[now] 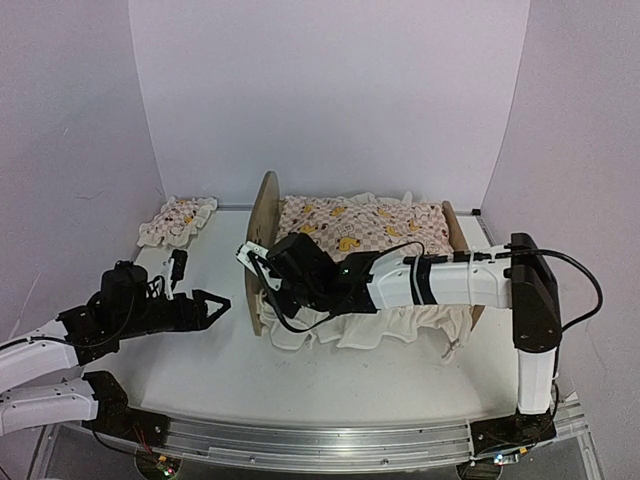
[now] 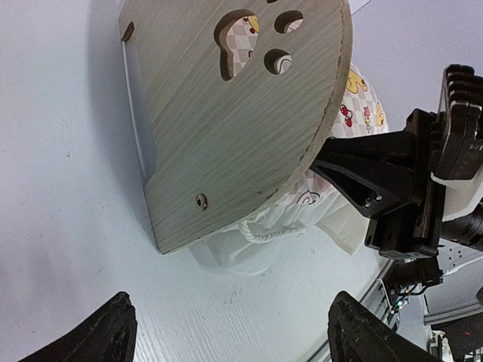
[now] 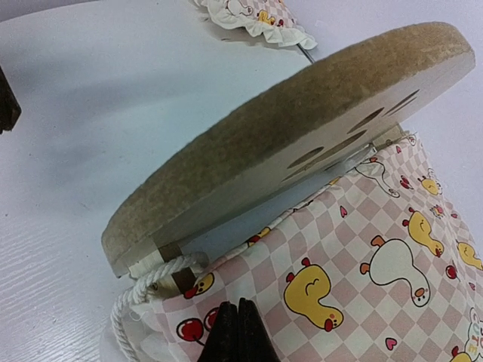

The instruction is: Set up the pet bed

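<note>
The pet bed's plywood headboard (image 1: 265, 235) stands at its left end, paw-print cutout (image 2: 240, 38) facing my left wrist camera. A pink checkered duck-print cover (image 1: 360, 225) lies over the bed, its white ruffle (image 1: 390, 325) hanging down the near side. My right gripper (image 1: 270, 285) is shut, its fingertips (image 3: 238, 332) pressed together against the cover (image 3: 362, 249) just behind the headboard (image 3: 287, 143); no fold shows between them. A white drawstring cord (image 3: 151, 275) loops at that corner. My left gripper (image 2: 238, 339) hovers open over bare table, left of the headboard (image 2: 241, 121), holding nothing.
A small matching ruffled pillow (image 1: 175, 220) lies at the back left near the wall. The bed's footboard (image 1: 455, 230) stands at the right end. The right arm (image 1: 450, 280) stretches across the bed's near side. A metal rail (image 1: 320, 440) runs along the table's front edge.
</note>
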Controlling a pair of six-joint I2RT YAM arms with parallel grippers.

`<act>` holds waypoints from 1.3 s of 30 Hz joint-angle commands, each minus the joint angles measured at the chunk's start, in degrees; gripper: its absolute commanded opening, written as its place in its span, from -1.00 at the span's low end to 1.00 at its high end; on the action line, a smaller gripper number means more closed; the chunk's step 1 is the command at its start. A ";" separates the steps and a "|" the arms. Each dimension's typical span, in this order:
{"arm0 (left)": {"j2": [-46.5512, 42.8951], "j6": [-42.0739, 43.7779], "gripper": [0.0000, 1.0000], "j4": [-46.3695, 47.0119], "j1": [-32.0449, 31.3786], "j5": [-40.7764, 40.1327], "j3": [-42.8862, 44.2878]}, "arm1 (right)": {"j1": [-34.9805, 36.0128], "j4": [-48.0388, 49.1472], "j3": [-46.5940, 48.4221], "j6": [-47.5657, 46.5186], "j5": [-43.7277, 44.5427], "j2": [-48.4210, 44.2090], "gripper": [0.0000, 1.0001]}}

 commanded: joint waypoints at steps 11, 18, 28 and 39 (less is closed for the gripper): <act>12.02 0.12 0.53 21.15 -0.85 5.43 -4.13 | -3.83 0.62 -2.88 10.44 -2.71 -8.40 -0.60; 13.96 -0.09 0.46 22.64 -1.03 3.31 -4.23 | 0.11 -2.26 -7.91 8.03 -8.83 -10.76 0.55; 11.49 -2.22 0.46 22.59 -1.03 5.27 -5.98 | 0.34 -5.08 -5.18 1.60 4.15 -4.34 0.28; 9.56 -2.86 0.47 22.47 -1.03 6.74 -6.02 | 0.30 -5.35 -2.93 1.95 6.58 -1.87 -0.41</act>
